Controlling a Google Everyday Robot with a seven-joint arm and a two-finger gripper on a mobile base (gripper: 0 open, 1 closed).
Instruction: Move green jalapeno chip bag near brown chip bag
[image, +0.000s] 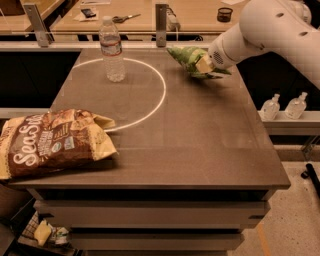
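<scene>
- Dark brown tabletop (200, 140) fills the view, with a thin white ring (161, 95) marked on it; a wooden counter (200, 17) runs behind.
- At the far right corner of the tabletop, the gripper (204, 65) on the end of a white arm (270, 25) is pinching the green jalapeno chip bag (186, 56); the bag sits tilted in its grip, pointed end away from the arm, at or just above the surface.
- Well away from the gripper, diagonally across the tabletop at the near left edge, lies the brown chip bag (50, 142), flat, partly overhanging the side.
- Beyond the gripper toward the far left stands a water bottle (113, 50), upright inside the ring.
- Judged step: carrying the green bag across to the brown one.
- To do it well: keep the pinch firm, since thin foil may slip; lift clear of the surface before travelling; take the diagonal line nearer the camera than the bottle so the arm does not knock it; set down just beside the brown bag, not on it, and away from the edge.
- Count: one green bag; one brown bag; one water bottle; one ring; one gripper; two small clear bottles (270, 106) on a ledge past the arm.
</scene>
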